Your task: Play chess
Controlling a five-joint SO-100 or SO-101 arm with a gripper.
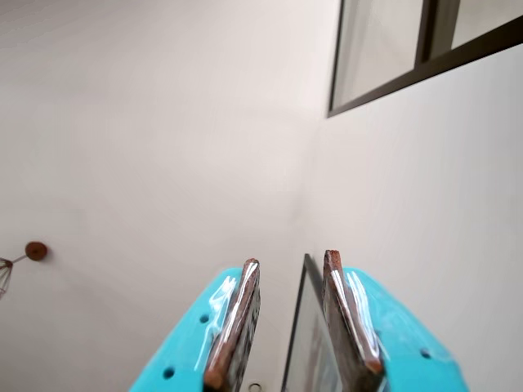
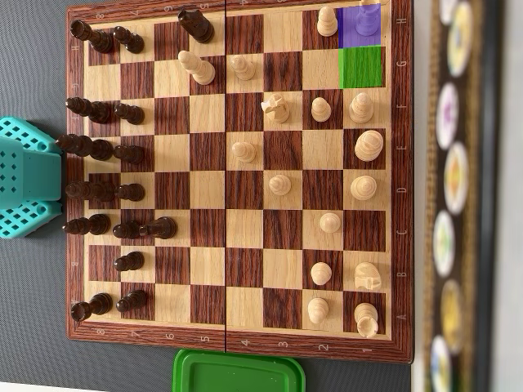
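The wooden chessboard point(image 2: 237, 341) fills the overhead view. Dark pieces point(image 2: 102, 149) stand along its left side and light pieces point(image 2: 365, 145) are spread over the right half. A light piece point(image 2: 196, 67) stands far over on the dark side, near a dark piece point(image 2: 196, 24) at the top. One square at the top right is tinted purple point(image 2: 360, 24), and the one below is tinted green point(image 2: 360, 67). Only the arm's teal gripper point(image 2: 29, 175) shows at the left edge. In the wrist view my gripper point(image 1: 291, 258) points up at a pale wall, open with nothing between its fingers.
A green lidded container point(image 2: 237, 371) lies just below the board. A blurred dark strip with round discs point(image 2: 449, 196) runs down the right side. The wrist view shows a dark window frame point(image 1: 425, 69), a framed panel point(image 1: 306, 327) and a brown knob point(image 1: 35, 250).
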